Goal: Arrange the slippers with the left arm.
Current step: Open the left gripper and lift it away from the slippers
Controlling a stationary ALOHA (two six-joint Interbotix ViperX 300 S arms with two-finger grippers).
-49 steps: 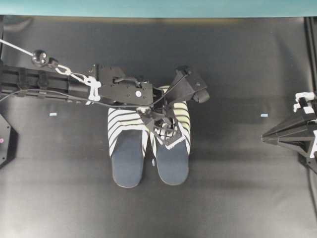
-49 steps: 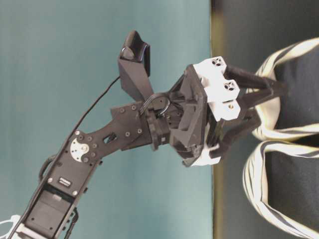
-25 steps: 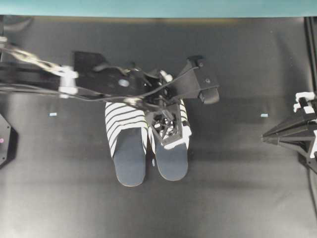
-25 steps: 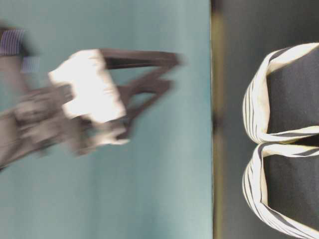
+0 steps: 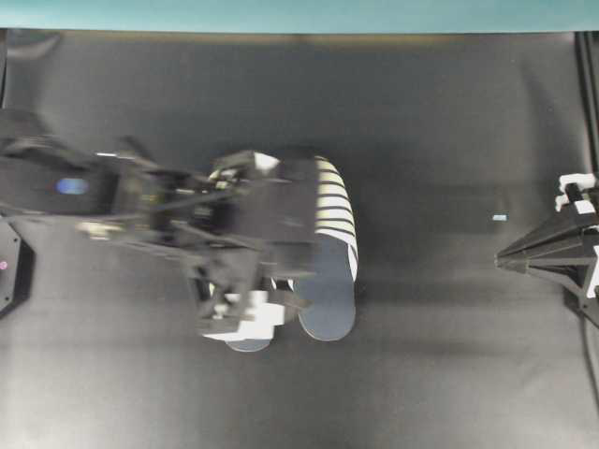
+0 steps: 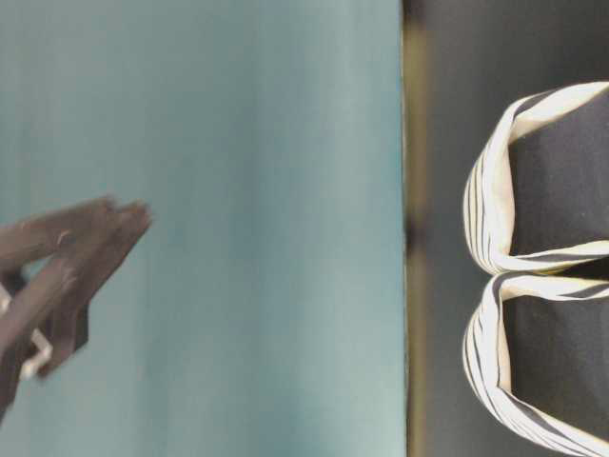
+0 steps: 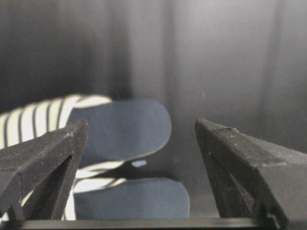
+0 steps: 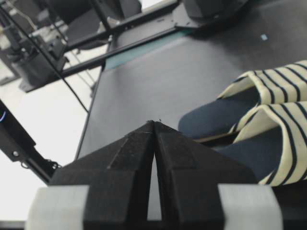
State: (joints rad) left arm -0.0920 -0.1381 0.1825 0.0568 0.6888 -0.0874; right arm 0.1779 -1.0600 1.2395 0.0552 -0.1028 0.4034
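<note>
Black matte cloth covers the table [image 5: 440, 122] on which a pair of open-back slippers [image 5: 328, 253] sits side by side, navy insoles showing and the navy-and-cream striped uppers pointing toward the teal back edge. Nearest the overhead camera, the left arm [image 5: 112, 196] reaches in from the left of that view, blurred, and hangs above the slipper on that side, hiding most of it. The slipper on the right [image 5: 332, 243] lies in plain sight beside it. The left gripper [image 7: 141, 143] stands wide apart and grasps nothing; between its two black fingers [image 7: 48, 153] the wrist view shows both heels lying close together on the cloth below, one toward the top of the frame and one toward the bottom. From table level the same fingers appear raised clear of the surface against the teal backdrop [image 6: 266, 190], well apart from the two striped toe ends, which nearly touch each other. At the far right edge of the overhead view the right gripper [image 8: 154, 125] rests away from the pair, its fingers pressed together with nothing between them, the slippers lying off to its side. Neither slipper has anything inside it.
</note>
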